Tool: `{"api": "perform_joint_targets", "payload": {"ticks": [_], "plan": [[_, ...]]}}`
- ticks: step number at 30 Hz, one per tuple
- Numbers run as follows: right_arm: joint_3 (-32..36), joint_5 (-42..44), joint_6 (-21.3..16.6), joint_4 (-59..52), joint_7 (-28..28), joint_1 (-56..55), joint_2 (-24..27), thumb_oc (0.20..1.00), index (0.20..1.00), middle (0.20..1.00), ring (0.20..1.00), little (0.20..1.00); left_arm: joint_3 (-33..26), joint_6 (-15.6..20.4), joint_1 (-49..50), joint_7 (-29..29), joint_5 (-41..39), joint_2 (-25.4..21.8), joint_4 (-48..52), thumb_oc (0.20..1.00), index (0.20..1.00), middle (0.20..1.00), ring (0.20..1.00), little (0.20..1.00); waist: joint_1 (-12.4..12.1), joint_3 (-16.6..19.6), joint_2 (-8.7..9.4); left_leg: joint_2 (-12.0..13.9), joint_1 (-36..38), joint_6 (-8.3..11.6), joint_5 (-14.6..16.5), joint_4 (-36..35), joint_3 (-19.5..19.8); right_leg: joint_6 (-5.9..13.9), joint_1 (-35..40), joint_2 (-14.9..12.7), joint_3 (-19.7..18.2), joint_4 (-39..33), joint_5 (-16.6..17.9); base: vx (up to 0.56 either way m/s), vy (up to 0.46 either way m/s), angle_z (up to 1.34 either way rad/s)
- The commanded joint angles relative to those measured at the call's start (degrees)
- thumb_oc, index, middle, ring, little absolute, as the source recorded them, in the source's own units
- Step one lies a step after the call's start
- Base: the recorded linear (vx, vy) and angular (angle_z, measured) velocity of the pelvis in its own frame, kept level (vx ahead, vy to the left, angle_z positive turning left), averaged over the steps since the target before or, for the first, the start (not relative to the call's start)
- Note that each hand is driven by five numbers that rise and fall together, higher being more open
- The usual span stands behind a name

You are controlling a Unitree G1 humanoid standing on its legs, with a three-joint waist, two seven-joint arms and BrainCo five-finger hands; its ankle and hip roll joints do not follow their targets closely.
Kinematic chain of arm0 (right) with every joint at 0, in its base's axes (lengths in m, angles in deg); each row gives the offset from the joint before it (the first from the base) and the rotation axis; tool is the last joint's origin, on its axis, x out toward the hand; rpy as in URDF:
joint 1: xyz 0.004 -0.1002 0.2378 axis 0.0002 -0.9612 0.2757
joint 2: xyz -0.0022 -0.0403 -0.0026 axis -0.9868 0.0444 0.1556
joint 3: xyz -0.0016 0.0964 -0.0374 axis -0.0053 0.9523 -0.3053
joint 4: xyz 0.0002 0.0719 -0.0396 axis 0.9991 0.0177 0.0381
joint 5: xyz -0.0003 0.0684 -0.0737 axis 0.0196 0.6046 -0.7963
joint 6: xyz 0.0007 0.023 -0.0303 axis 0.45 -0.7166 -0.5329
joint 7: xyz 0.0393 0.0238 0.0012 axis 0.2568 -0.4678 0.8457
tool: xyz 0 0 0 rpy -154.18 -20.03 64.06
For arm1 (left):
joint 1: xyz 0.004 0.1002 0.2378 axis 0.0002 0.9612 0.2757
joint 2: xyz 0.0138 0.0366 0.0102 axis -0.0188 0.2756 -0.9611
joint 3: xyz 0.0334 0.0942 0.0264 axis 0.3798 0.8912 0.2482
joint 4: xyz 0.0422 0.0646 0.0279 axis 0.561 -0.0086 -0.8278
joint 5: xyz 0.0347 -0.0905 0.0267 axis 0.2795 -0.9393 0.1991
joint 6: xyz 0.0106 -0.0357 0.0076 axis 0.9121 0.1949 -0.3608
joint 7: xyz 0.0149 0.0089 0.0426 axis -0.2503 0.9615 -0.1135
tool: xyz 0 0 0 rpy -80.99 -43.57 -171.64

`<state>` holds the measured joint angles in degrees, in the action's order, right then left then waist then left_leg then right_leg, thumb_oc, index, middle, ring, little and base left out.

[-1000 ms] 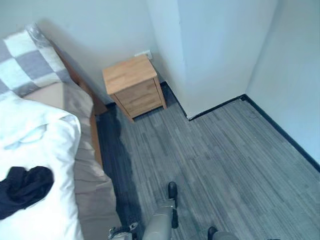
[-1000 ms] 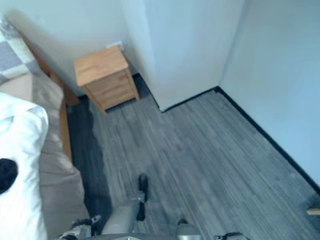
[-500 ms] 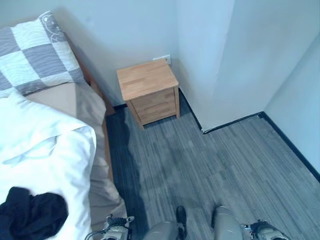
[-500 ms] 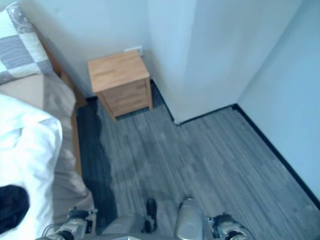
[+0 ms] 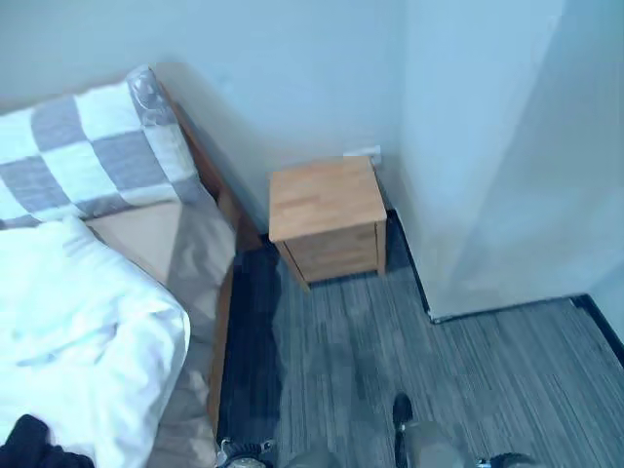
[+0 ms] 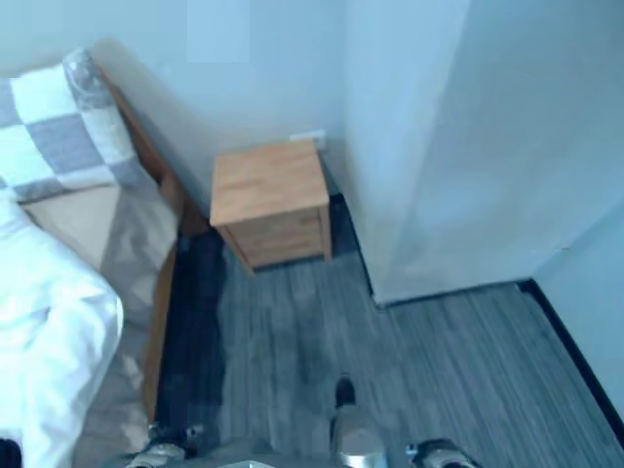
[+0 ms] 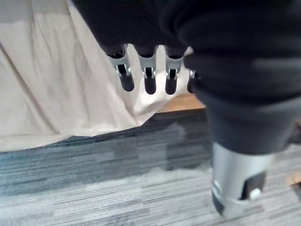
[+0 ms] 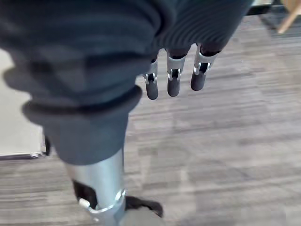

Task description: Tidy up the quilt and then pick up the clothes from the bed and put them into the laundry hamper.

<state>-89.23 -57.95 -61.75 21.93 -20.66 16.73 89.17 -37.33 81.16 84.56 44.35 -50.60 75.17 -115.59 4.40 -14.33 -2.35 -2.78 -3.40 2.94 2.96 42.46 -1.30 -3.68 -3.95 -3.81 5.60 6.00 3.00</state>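
Observation:
A rumpled white quilt [image 5: 83, 361] lies bunched on the bed [image 5: 146, 229] at the left. Dark clothes [image 5: 29, 447] lie on the quilt, at the lower left corner of the left eye view. My left hand [image 7: 146, 80] hangs beside the bed's beige sheet [image 7: 56, 84], above the floor, with its fingers relaxed and nothing in them. Over the grey floor my right hand [image 8: 173, 81] hangs the same way, open and holding nothing.
A grey and white checked pillow [image 5: 93, 156] leans at the head of the bed. A small wooden nightstand [image 5: 327, 219] stands against the wall beside it. A wall corner [image 5: 429, 244] juts out to its right. Grey plank floor [image 5: 487, 370] lies in front.
The camera has turned towards the head of the bed, so the whole picture has shifted. Nightstand and pillow sit nearer the middle, and the dark clothes show at the lower left corner.

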Motion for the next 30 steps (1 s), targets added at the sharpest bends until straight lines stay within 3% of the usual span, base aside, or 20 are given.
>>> {"api": "perform_joint_targets", "payload": {"ticks": [1,3,5,8,12,15,16,17,18,19,21,22,23,25,26,30], "plan": [[2.35,3.12,-3.69,0.48,0.03,0.72,4.00,1.000,1.000,1.000,1.000,1.000,2.21,1.49,-1.50,-0.42,-0.63,-2.02,3.95,1.000,1.000,1.000,1.000,1.000,-0.75,-3.53,0.05,6.46,-7.29,-0.53,-4.52,-12.91,-0.25,7.07,4.21,-2.15,-0.95,-0.82,-3.19,0.37,0.095,0.03],[2.01,2.97,-4.62,-1.32,0.38,1.61,4.37,1.000,1.000,1.000,1.000,1.000,1.59,0.96,-1.03,0.94,-3.13,-2.94,3.75,1.000,1.000,1.000,1.000,1.000,-2.43,-3.93,-0.66,4.33,-7.56,-0.42,-6.58,-25.68,0.71,7.89,6.68,-1.25,-1.75,-2.26,-4.17,0.31,0.109,-0.04],[1.43,3.85,-5.07,-2.37,0.76,1.85,4.45,1.000,1.000,1.000,1.000,1.000,1.12,0.18,-1.05,-0.39,-6.04,-2.66,3.45,1.000,1.000,1.000,1.000,1.000,-3.35,-3.98,-0.84,4.09,-8.09,-0.11,-7.24,-30.87,0.94,8.07,8.14,-0.83,-1.39,-2.70,-5.04,0.20,0.050,-0.32],[1.07,6.76,-3.46,-4.47,0.31,2.58,3.75,1.000,1.000,1.000,1.000,1.000,-0.71,1.93,-0.52,1.78,0.40,-3.60,2.65,1.000,1.000,1.000,1.000,1.000,-4.69,-2.92,-0.19,4.25,-7.04,-0.47,-5.96,-34.48,2.43,8.68,9.44,-1.57,-0.62,-2.69,-6.73,0.22,0.116,-0.30],[0.41,9.47,-0.31,-4.21,-0.90,2.01,1.95,1.000,1.000,1.000,1.000,1.000,0.76,3.27,-1.75,0.87,1.82,-3.29,2.88,1.000,1.000,1.000,1.000,1.000,-5.00,-1.51,-0.60,4.89,-5.88,-1.01,-4.40,-33.96,1.15,8.94,8.91,-3.09,1.19,3.23,-10.17,0.13,0.191,-0.05],[1.09,9.80,2.25,-2.34,-0.63,1.39,0.15,1.000,1.000,1.000,1.000,1.000,2.43,3.50,-3.34,-0.39,3.19,-3.03,2.85,1.000,1.000,1.000,1.000,1.000,-5.76,-0.49,-1.63,3.50,-4.92,-2.61,-3.94,-35.29,1.84,9.91,7.97,-5.79,1.41,12.07,-13.65,0.23,0.322,0.09],[1.40,8.56,2.35,-1.51,-0.99,0.39,-0.42,1.000,1.000,1.000,1.000,1.000,3.36,1.86,-4.30,-0.88,0.87,-2.75,2.56,1.000,1.000,1.000,1.000,1.000,-4.95,-0.23,-2.38,1.83,-3.29,-4.42,-3.22,-36.05,2.83,10.44,3.44,-6.59,-1.00,24.43,-10.76,0.38,0.426,0.17],[1.22,6.81,2.01,-1.12,-1.83,-0.23,-0.67,1.000,1.000,1.000,1.000,1.000,3.53,0.02,-4.94,-1.26,-0.58,-2.55,1.85,1.000,1.000,1.000,1.000,1.000,-3.98,-0.29,-3.31,1.38,-2.01,-5.37,-2.65,-36.19,3.92,9.60,-1.34,-6.13,-3.42,32.92,-7.51,0.30,0.309,0.28],[1.16,6.66,1.99,-1.10,-1.91,-0.25,-0.71,1.000,1.000,1.000,1.000,1.000,3.53,-0.16,-5.00,-1.29,-0.68,-2.56,1.79,1.000,1.000,1.000,1.000,1.000,-3.97,-0.27,-3.23,1.21,-2.00,-5.44,-2.58,-36.13,3.94,9.56,-1.95,-6.20,-3.75,33.62,-7.42,0.23,0.120,0.42],[0.45,4.91,1.66,-1.06,-2.71,-0.27,-1.12,1.000,1.000,1.000,1.000,1.000,3.55,-1.67,-5.38,-1.50,-1.41,-2.62,1.31,1.000,1.000,1.000,1.000,1.000,-3.40,-0.36,-3.41,0.77,-1.16,-5.69,-2.35,-36.21,5.22,8.88,-4.50,-5.28,-5.28,33.37,-6.34,0.20,-0.043,0.51],[-1.38,3.12,0.67,-1.35,-3.51,0.11,-1.87,1.000,1.000,1.000,1.000,1.000,3.94,-3.90,-5.88,-1.71,-3.49,-2.93,0.91,1.000,1.000,1.000,1.000,1.000,-2.75,-0.29,-3.02,0.00,-0.12,-5.60,-2.22,-36.76,7.95,8.70,-5.67,-2.69,-6.81,24.76,-5.98,0.22,-0.154,0.44],[-2.97,3.07,0.41,-1.98,-3.46,0.85,-2.51,1.000,1.000,1.000,1.000,1.000,4.37,-4.61,-6.36,-1.38,-3.73,-3.33,0.71,1.000,1.000,1.000,1.000,1.000,-1.82,-0.96,-2.01,-1.22,0.97,-5.90,-1.86,-37.75,11.08,9.13,-4.85,-0.20,-8.80,17.14,-5.78,0.17,-0.258,0.81],[-4.38,3.11,0.23,-2.61,-3.29,1.38,-2.74,1.000,1.000,1.000,1.000,1.000,4.55,-4.93,-6.83,-1.45,-3.59,-3.39,0.55,1.000,1.000,1.000,1.000,1.000,-1.12,-0.95,-0.97,-2.59,1.30,-6.37,-1.41,-38.85,13.60,9.77,-5.63,1.69,-12.07,10.58,-3.35,0.19,-0.257,1.17],[-7.44,2.66,0.28,-3.96,-2.68,1.78,-2.93,1.000,1.000,1.000,1.000,1.000,4.76,-5.77,-6.86,-1.90,-3.11,-3.45,0.66,1.000,1.000,1.000,1.000,1.000,0.41,-1.51,0.53,-4.58,2.33,-7.34,0.09,-39.35,17.51,10.51,-8.07,4.60,-18.02,5.08,0.39,0.24,-0.262,1.50],[-8.93,-0.14,0.04,-4.77,-3.49,2.67,-2.70,1.000,1.000,1.000,1.000,1.000,4.56,-6.03,-6.68,-3.20,-4.31,-3.54,1.09,1.000,1.000,1.000,1.000,1.000,0.32,-1.97,0.94,-4.36,1.66,-7.33,-0.17,-39.37,18.89,10.27,-7.74,5.88,-19.96,4.62,-0.29,0.20,-0.336,1.69],[-11.24,-1.43,0.29,-5.21,-5.21,4.62,-1.93,1.000,1.000,1.000,1.000,1.000,3.68,-5.02,-5.85,-4.96,-7.33,-3.66,1.96,1.000,1.000,1.000,1.000,1.000,-1.65,-2.79,1.81,-2.61,-1.20,-6.12,-0.86,-37.92,17.82,9.96,-5.46,4.84,-17.65,2.75,-2.05,0.09,-0.220,1.46]]}}
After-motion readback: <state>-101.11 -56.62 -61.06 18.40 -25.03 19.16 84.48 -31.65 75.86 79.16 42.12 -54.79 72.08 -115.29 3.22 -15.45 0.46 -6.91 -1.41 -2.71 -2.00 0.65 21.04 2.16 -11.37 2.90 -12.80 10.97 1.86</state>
